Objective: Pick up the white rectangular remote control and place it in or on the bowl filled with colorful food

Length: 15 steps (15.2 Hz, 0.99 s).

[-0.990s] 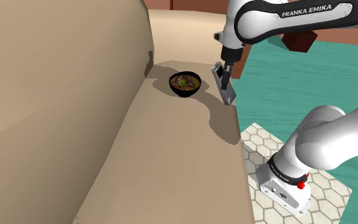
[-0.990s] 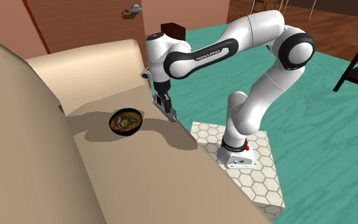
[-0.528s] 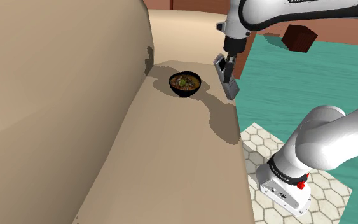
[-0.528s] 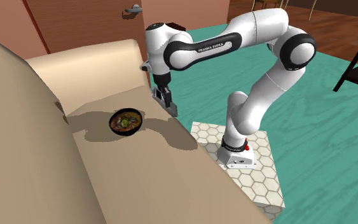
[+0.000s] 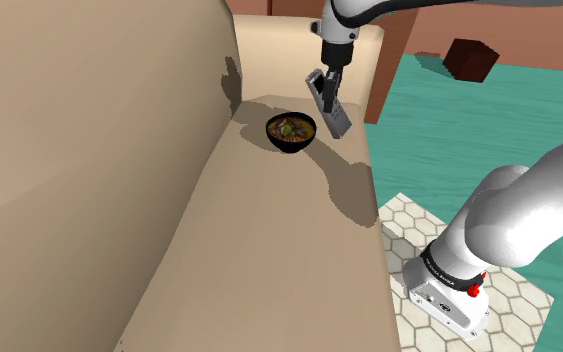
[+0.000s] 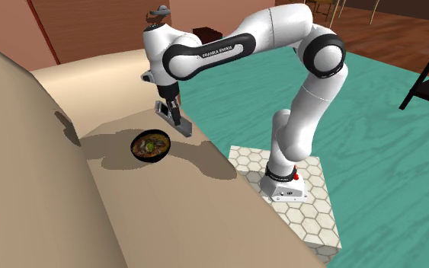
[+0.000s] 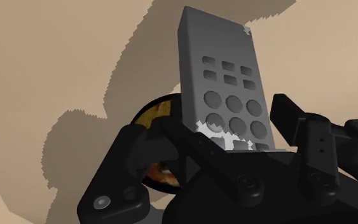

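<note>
Remote held in the air beside the bowl

Gripper (image 5: pixel 320 86) fingers are closed onto the remote (image 5: pixel 332 109), one black finger pressing each long edge near its middle, so the jaws stand only as far apart as the remote is wide. The remote is drawn grey, with rows of dark rectangular and round buttons plain in the wrist view (image 7: pixel 222 89). It hangs tilted, clear of the tan seat (image 5: pixel 269 240), one end pointing down.

In the shoulder view it sits at about 2 o'clock from the bowl (image 5: pixel 290 131), just beside the rim. In the second exterior view the remote (image 6: pixel 177 122) lies at 1 o'clock from the bowl (image 6: pixel 151 146), with the gripper (image 6: pixel 164 111) above it. Whether its lower tip touches the rim cannot be told.

The bowl is black, holds brown, green and orange food, and stands on the seat near the backrest (image 5: pixel 89 130). Seen from the wrist, part of the bowl (image 7: pixel 153 114) shows behind the gripper (image 7: pixel 228 137) and the remote.
</note>
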Tool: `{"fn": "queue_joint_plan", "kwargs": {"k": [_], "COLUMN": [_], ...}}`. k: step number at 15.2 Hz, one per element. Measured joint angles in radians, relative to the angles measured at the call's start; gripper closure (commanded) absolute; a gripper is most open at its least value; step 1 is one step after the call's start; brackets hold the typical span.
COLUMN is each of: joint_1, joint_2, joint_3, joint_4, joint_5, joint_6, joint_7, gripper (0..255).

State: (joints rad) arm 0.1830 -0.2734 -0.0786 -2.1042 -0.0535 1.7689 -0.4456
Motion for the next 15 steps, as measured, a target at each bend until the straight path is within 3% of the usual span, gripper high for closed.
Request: {"fn": "queue_joint_plan", "kwargs": {"k": [8,15], "joint_1": [0.008,0.006], "joint_2": [0.323,0.369], "joint_3": [0.003,0.002], "joint_4": [0.365,0.351], "joint_5": [0.026,0.029], "joint_6": [-0.042,0.017], "joint_7": [0.001,-0.002], "gripper": [255,255]}}
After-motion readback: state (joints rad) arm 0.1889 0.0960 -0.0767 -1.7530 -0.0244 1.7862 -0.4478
